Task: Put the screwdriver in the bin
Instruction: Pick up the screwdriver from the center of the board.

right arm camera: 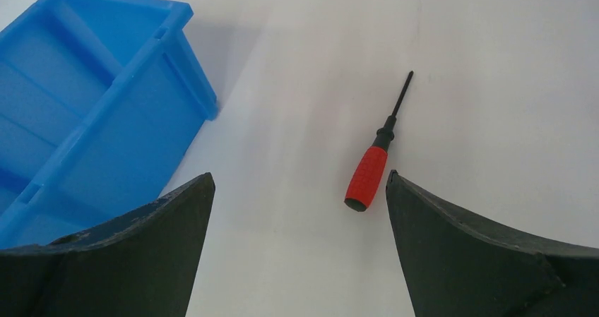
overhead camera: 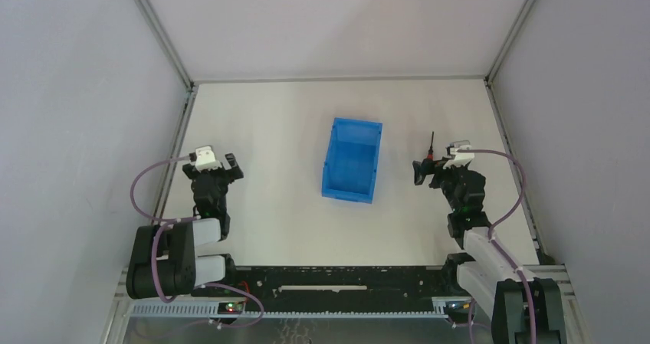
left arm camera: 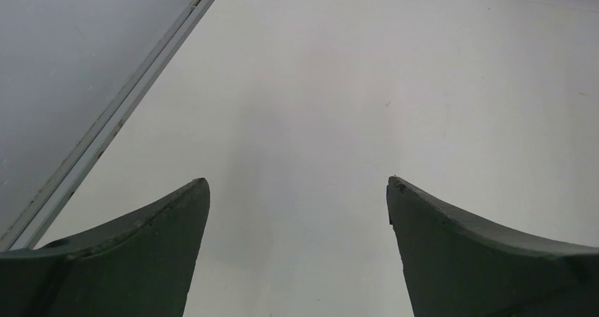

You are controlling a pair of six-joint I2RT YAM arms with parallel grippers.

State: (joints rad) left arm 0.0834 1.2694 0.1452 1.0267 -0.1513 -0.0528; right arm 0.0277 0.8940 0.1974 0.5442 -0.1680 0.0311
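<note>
The screwdriver (overhead camera: pixel 431 152), with a short red handle and a thin black shaft, lies flat on the white table to the right of the bin. In the right wrist view the screwdriver (right arm camera: pixel 367 178) lies just ahead of my right fingertip (right arm camera: pixel 424 218), handle end nearest. The blue bin (overhead camera: pixel 351 164) stands empty at the table's middle, and its corner shows in the right wrist view (right arm camera: pixel 85 119) at the upper left. My right gripper (overhead camera: pixel 435 168) (right arm camera: pixel 298 179) is open and empty, just behind the screwdriver. My left gripper (overhead camera: pixel 213 168) (left arm camera: pixel 297 183) is open and empty over bare table at the far left.
Grey enclosure walls with aluminium frame rails (overhead camera: pixel 175 145) bound the table on the left, back and right. A rail also runs along the left in the left wrist view (left arm camera: pixel 106 130). A black cable track (overhead camera: pixel 337 283) lies along the near edge between the arm bases.
</note>
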